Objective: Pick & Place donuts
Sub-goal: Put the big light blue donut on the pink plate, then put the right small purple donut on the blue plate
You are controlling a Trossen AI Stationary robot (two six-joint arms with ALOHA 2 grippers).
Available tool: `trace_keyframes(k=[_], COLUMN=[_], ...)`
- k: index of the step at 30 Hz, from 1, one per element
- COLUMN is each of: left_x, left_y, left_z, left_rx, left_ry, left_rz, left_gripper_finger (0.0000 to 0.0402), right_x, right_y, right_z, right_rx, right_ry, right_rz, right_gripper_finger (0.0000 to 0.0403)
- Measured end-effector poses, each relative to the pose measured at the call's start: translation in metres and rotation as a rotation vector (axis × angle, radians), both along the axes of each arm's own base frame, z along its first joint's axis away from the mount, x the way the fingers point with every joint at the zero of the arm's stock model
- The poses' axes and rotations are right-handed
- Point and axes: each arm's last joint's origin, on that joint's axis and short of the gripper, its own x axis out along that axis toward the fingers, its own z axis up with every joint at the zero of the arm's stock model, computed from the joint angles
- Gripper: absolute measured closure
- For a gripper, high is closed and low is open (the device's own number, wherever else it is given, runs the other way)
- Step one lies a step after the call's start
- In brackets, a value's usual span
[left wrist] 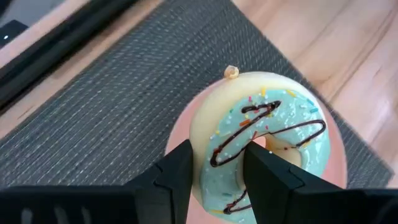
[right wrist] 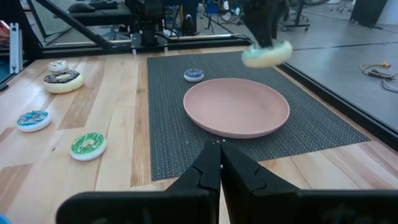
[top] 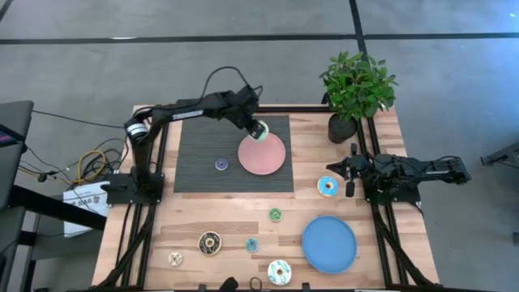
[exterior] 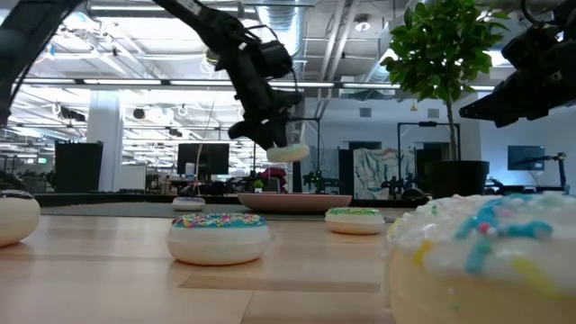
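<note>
A cream toy donut with mint-green icing and a chocolate drizzle [left wrist: 264, 146] hangs tilted above the pink plate at upper centre of the overhead frame. Seven more lie flat: a small purple-iced ring [top: 221, 165] left of centre, and white, green, brown, blue and cream rings [top: 210, 242] scattered across the lower half.

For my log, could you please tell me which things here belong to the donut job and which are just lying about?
Job:
- left gripper, holding a mint donut above the pink plate
- loose donuts, e.g. green one
- pink plate

Lying about:
- plant
- mat
</note>
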Motion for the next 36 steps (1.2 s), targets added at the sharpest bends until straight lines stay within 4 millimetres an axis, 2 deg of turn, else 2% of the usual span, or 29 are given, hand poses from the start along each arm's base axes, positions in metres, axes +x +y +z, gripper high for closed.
trace_keyframes(k=[3,8,14,30,36], left_x=[0.008,0.024,0.028,0.027,0.028], left_y=[-0.004,-0.009,-0.008,-0.001,0.006], left_z=[-0.007,-0.036,-0.060,-0.058,-0.042], left_rx=[-0.002,-0.009,-0.093,-0.046,-0.031], left_ry=[0.032,0.071,0.096,0.090,0.095], left_rz=[-0.032,-0.063,-0.056,-0.038,-0.052], left_gripper_finger=[0.0279,0.0279,0.0278,0.0209,0.0205], right_x=[0.000,0.000,0.000,0.000,0.000], right_y=[0.000,0.000,0.000,0.000,0.000], right_z=[0.000,0.000,0.000,0.000,0.000], right_rx=[0.000,0.000,0.000,0.000,-0.001], right_ry=[0.000,0.001,0.000,0.000,0.000], right_rz=[0.000,0.000,0.000,-0.001,-0.001], right_gripper_finger=[0.0402,0.0402,0.0402,0.0402,0.0402])
